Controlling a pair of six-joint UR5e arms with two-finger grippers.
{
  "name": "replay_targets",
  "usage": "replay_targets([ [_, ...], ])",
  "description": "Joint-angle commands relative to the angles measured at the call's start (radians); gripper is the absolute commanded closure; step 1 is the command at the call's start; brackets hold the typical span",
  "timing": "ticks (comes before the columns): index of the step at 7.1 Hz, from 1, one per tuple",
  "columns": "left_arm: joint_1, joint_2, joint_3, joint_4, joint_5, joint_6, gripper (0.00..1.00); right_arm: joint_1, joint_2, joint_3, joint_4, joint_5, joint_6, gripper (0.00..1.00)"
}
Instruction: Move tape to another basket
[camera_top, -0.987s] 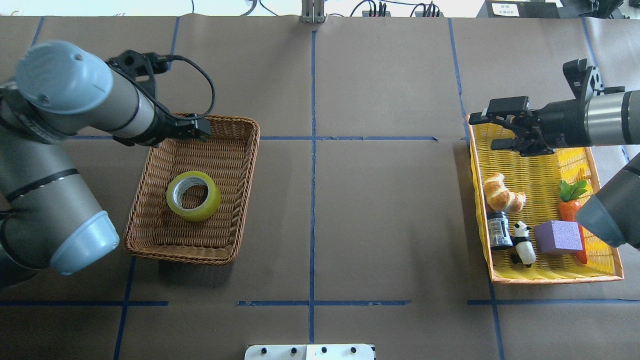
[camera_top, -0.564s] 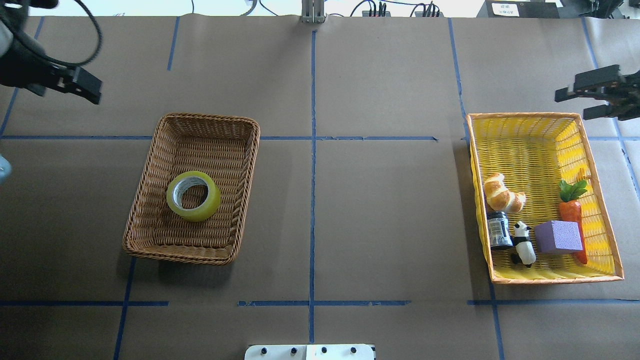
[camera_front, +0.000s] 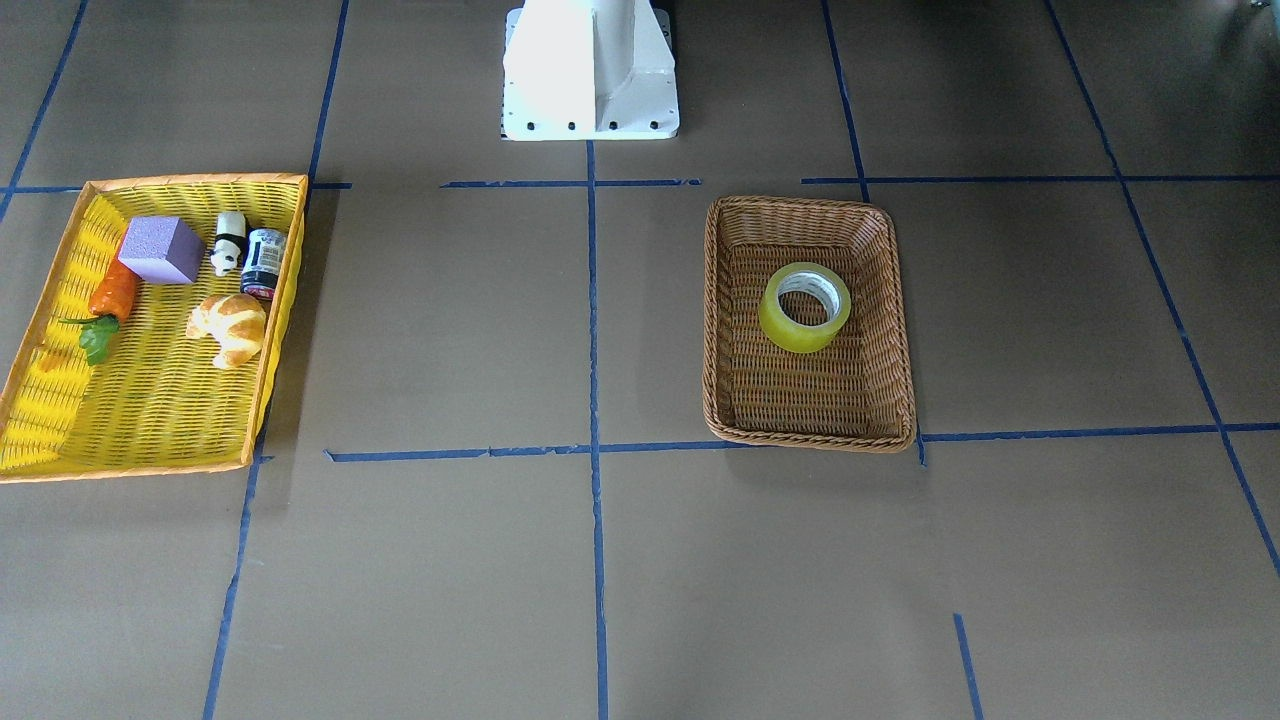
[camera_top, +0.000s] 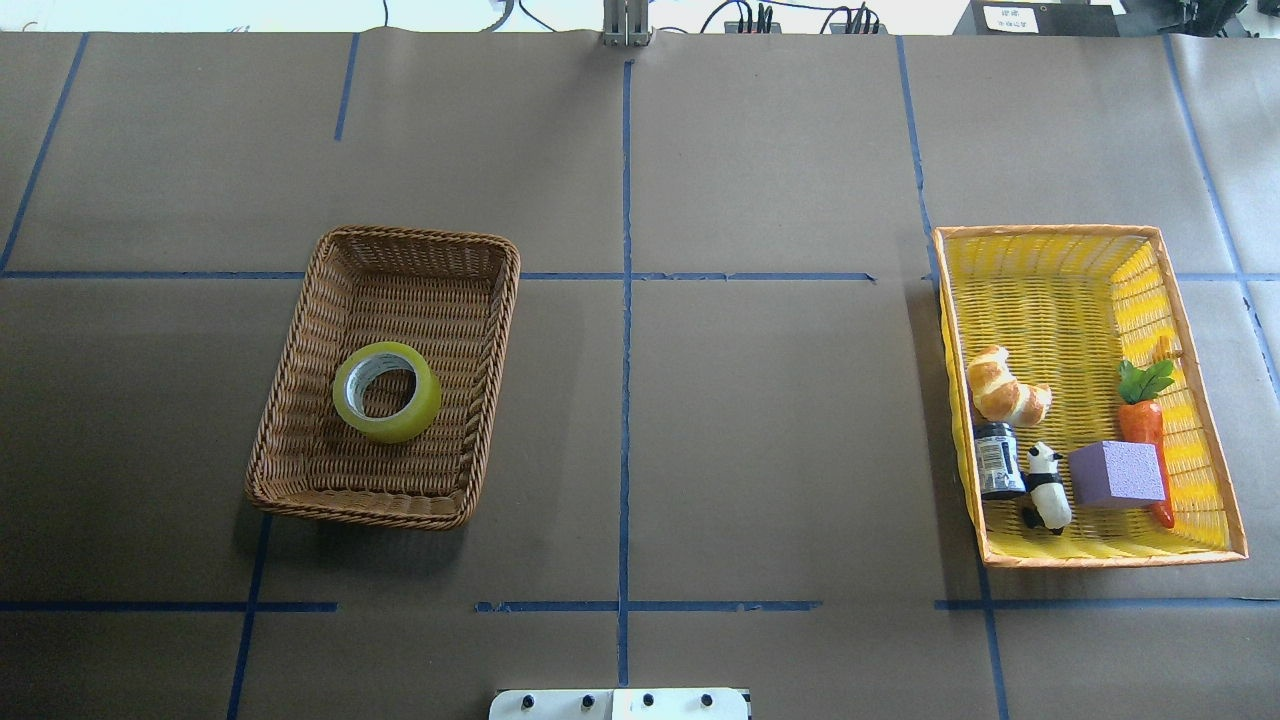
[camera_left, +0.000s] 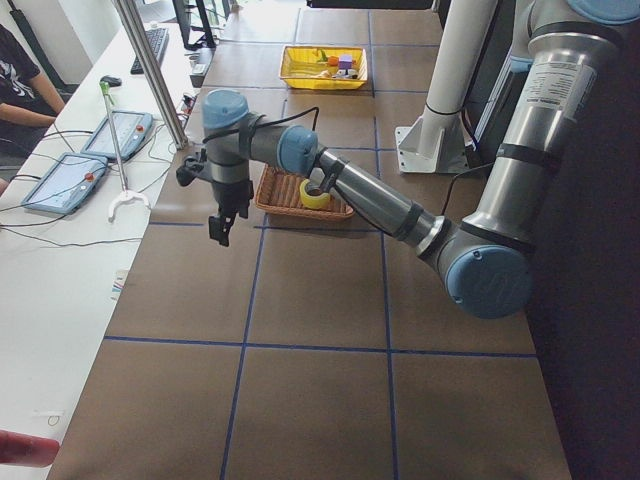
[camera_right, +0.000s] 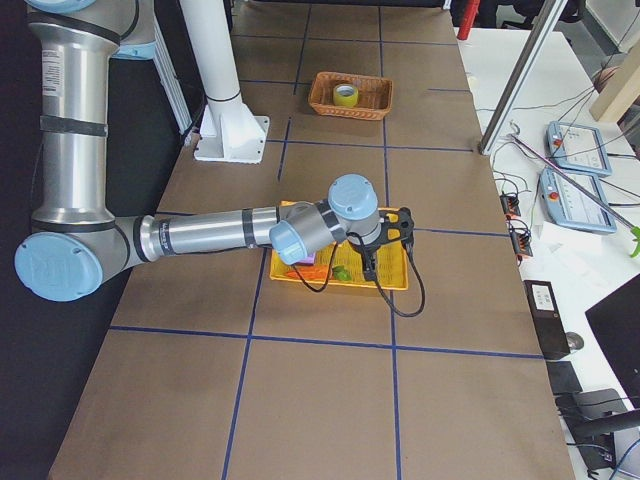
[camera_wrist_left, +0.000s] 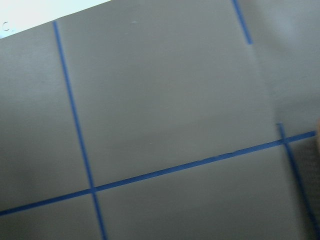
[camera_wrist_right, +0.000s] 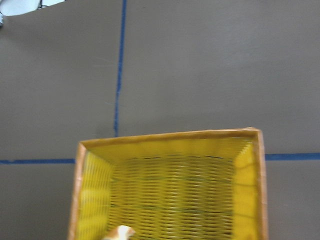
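The tape (camera_top: 422, 404) lies flat, hole up, on the floor of the brown basket (camera_top: 420, 300), about at its middle and a touch toward 6 o'clock in the overhead view. It touches none of the walls. Nothing else lies in that basket. The brown basket stands on the table (camera_top: 780, 420) at 9 o'clock from the table's middle. The yellow basket (camera_top: 1050, 300) stands well apart from it at 3 o'clock.

In the yellow basket the things crowd toward its 6 o'clock end. There is a croissant (camera_top: 1005, 388) by the 9 o'clock wall and a small dark jar (camera_top: 997, 460) just below it. A panda figure (camera_top: 1047, 487) is beside the jar, then a purple block (camera_top: 1115, 473), and a carrot (camera_top: 1140, 420) lies along the 3 o'clock wall.

Neither hand shows in the overhead or the front-facing view (only the two side views catch them). The left hand (camera_left: 217, 236) hangs, fingers downward, over bare table at about 8 o'clock from the brown basket in the left side view, clear of its rim. Its fingers are wide apart. Its wrist camera sees brown table and blue grid lines (camera_wrist_left: 75, 115), a bit of white surface at the top left and a sliver of the brown basket at the right edge.

The right hand (camera_right: 368, 268) hangs over the 3 o'clock part of the yellow basket in the right side view. Here too the fingers are wide apart. Its wrist camera looks down on one end of the yellow basket, with a bit of the croissant at the 6 o'clock edge.
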Motion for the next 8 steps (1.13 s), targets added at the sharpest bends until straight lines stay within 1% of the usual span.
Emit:
replay_targets([
  [1, -0.121, 0.003, 0.140, -0.002, -0.015, 0.234, 0.00, 0.142, 0.007, 0.021, -0.313, -0.039, -0.371, 0.00],
  [2, -0.153, 0.012, 0.221, 0.003, -0.022, 0.315, 0.00, 0.168, 0.006, 0.029, -0.370, -0.045, -0.418, 0.00],
  [3, -0.153, 0.011, 0.223, 0.013, -0.105, 0.230, 0.00, 0.155, -0.028, 0.044, -0.380, -0.051, -0.420, 0.00],
  [4, -0.147, 0.015, 0.231, 0.007, -0.107, 0.111, 0.00, 0.097, -0.033, 0.044, -0.409, -0.099, -0.417, 0.00],
  [5, -0.145, 0.050, 0.219, 0.006, -0.108, 0.102, 0.00, 0.065, -0.030, 0.040, -0.433, -0.101, -0.411, 0.00],
  [6, -0.083, 0.108, 0.222, -0.002, -0.110, 0.105, 0.00, 0.051, -0.030, 0.038, -0.435, -0.090, -0.403, 0.00],
  [7, -0.028, 0.116, 0.225, -0.011, -0.108, 0.069, 0.00, 0.041, -0.023, 0.040, -0.434, -0.084, -0.401, 0.00],
  [8, -0.020, 0.151, 0.192, -0.013, -0.108, 0.053, 0.00, 0.032, -0.013, 0.041, -0.432, -0.078, -0.372, 0.00],
])
